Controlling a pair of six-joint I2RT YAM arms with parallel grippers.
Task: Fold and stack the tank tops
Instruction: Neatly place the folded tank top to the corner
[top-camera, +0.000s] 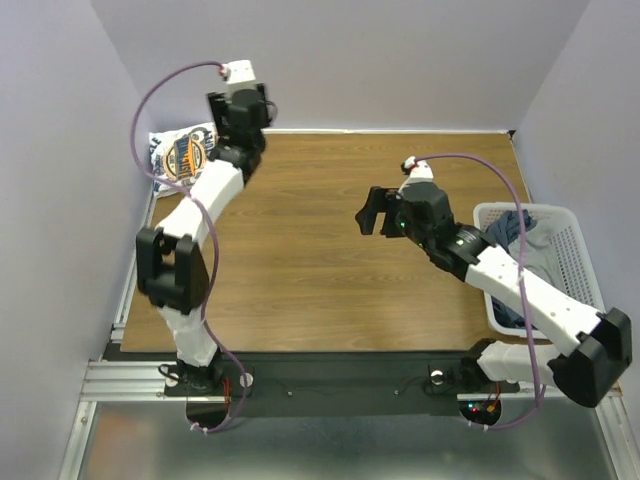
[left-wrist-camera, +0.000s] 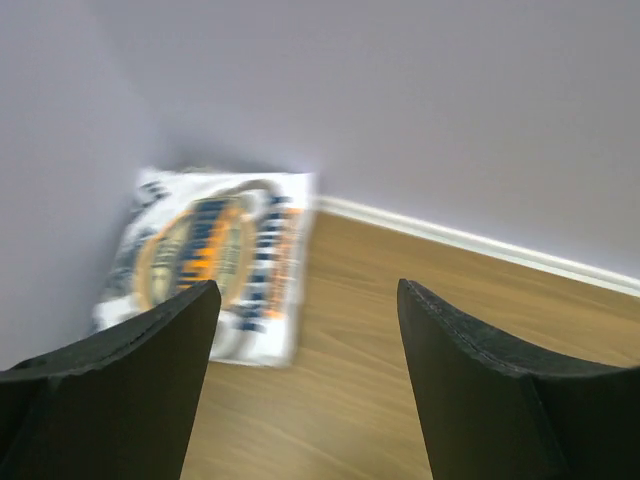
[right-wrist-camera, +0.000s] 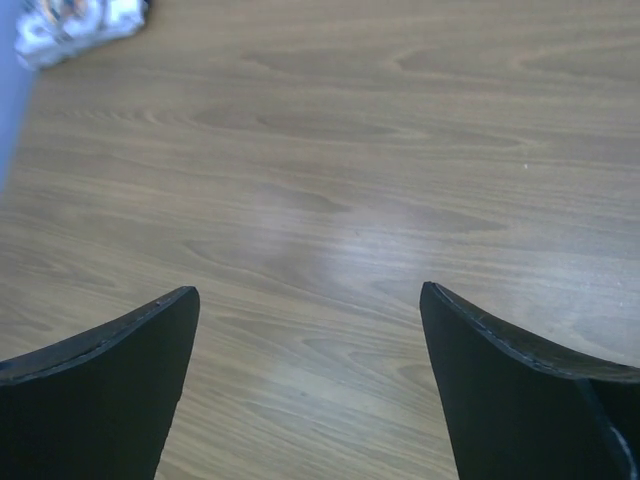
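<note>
The white tank top (top-camera: 182, 153) with the blue-orange print lies folded in the far left corner of the table; it also shows in the left wrist view (left-wrist-camera: 215, 258) and at the top left of the right wrist view (right-wrist-camera: 70, 22). My left gripper (top-camera: 238, 112) is raised just right of it, open and empty (left-wrist-camera: 305, 300). My right gripper (top-camera: 372, 212) hovers over the bare middle of the table, open and empty (right-wrist-camera: 310, 300). Grey and dark blue tank tops (top-camera: 528, 240) lie crumpled in the white mesh basket (top-camera: 574, 240) at the right.
The wooden table (top-camera: 330, 260) is walled by pale purple panels at the back and both sides. The basket stands at the table's right edge behind my right arm. A black rail runs along the near edge.
</note>
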